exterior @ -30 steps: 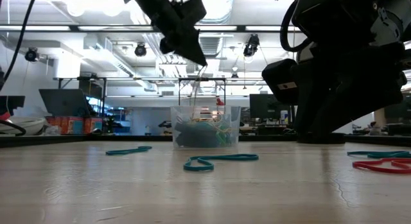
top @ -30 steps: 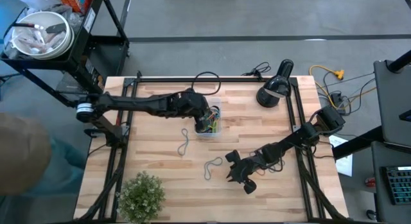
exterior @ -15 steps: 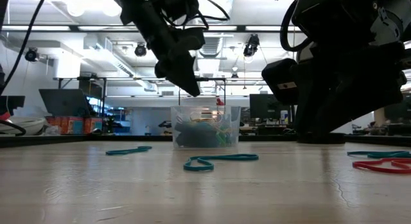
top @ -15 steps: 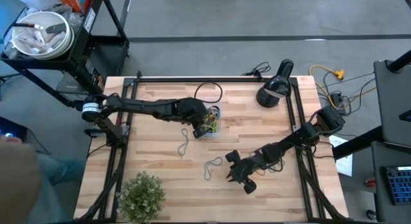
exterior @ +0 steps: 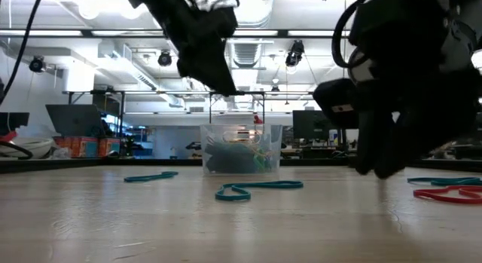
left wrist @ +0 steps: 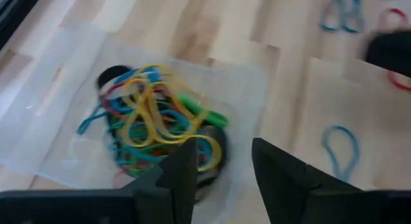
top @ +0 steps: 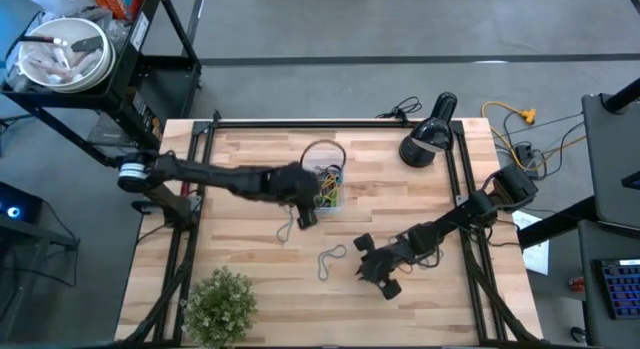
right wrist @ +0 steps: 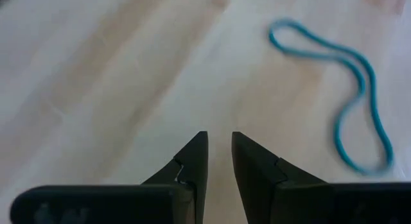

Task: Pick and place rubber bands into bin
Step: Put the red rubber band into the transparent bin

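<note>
The clear bin [top: 328, 186] stands mid-table, holding a tangle of yellow, blue, green and red rubber bands [left wrist: 151, 118]. My left gripper [left wrist: 221, 163] hangs open above the bin's near-left edge [top: 307, 209] with nothing between its fingers. Loose teal bands lie flat on the wood [top: 287, 224], [top: 332, 257]; the low view shows them in front of the bin [exterior: 260, 188], [exterior: 151, 176]. My right gripper [right wrist: 218, 150] hovers low over bare wood at the near right [top: 375, 272], fingers a narrow gap apart and empty, beside a teal band [right wrist: 350, 108].
A potted plant [top: 220, 301] stands at the near left corner and a black lamp [top: 428, 134] at the far right. Red [exterior: 448, 194] and teal [exterior: 444, 180] bands lie toward the right. Black cables [top: 322, 149] loop behind the bin.
My left gripper has opened and drawn back from over the bin toward the table's near edge. The thin strand that hung below its fingers over the bin no longer shows there. My right arm has shifted slightly lower in the low view.
</note>
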Robot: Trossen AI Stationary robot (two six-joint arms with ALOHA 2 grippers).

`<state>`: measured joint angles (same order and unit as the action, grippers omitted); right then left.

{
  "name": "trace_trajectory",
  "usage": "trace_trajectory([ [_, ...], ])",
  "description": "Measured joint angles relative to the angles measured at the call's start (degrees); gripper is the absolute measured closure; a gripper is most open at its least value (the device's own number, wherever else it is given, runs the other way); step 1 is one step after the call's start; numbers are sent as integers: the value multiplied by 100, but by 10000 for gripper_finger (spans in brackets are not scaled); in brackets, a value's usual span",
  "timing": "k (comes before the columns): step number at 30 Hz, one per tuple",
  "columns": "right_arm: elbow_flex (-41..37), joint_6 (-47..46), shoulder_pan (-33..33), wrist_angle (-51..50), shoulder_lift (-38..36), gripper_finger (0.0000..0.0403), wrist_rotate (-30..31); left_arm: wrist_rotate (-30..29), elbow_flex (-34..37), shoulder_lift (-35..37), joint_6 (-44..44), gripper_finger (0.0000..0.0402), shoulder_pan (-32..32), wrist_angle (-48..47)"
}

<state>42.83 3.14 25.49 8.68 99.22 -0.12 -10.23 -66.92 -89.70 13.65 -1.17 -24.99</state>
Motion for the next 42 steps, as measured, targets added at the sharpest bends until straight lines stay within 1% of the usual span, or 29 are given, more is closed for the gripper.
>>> trace_trajectory([
  [3, 15, -68, 0, -443, -18, 339, 323, -443, 7, 86, -1, 270, 489, 5],
  [6, 97, -262, 0, -947, -38, 339, 605, -1068, 11, 159, 16, 270, 1042, 16],
  [11, 285, -295, 3, -1224, -101, 339, 633, -1993, 13, 163, 174, 270, 1919, 55],
  [14, 450, -273, 5, -1432, -159, 339, 632, -2448, 22, 163, 451, 270, 2357, 54],
  [17, 630, -274, 5, -2004, -175, 339, 630, -2792, 26, 162, 673, 270, 2763, 57],
  [20, 793, -328, 5, -2821, -175, 339, 618, -3071, 26, 162, 711, 270, 3119, 108],
  [23, 957, -528, 5, -3631, -175, 339, 604, -3234, 24, 169, 681, 270, 3374, 193],
  [25, 1035, -619, 5, -3958, -175, 339, 602, -3259, -6, 186, 652, 270, 3472, 186],
  [29, 1077, -616, 3, -3979, -175, 339, 346, -3414, -63, 262, 550, 270, 3584, 207],
  [32, 1082, -648, 13, -3973, -169, 339, 157, -3419, -38, 267, 549, 270, 3618, 189],
  [42, 1234, -799, 59, -3975, -160, 339, 26, -3420, -24, 269, 501, 270, 3617, 168],
])
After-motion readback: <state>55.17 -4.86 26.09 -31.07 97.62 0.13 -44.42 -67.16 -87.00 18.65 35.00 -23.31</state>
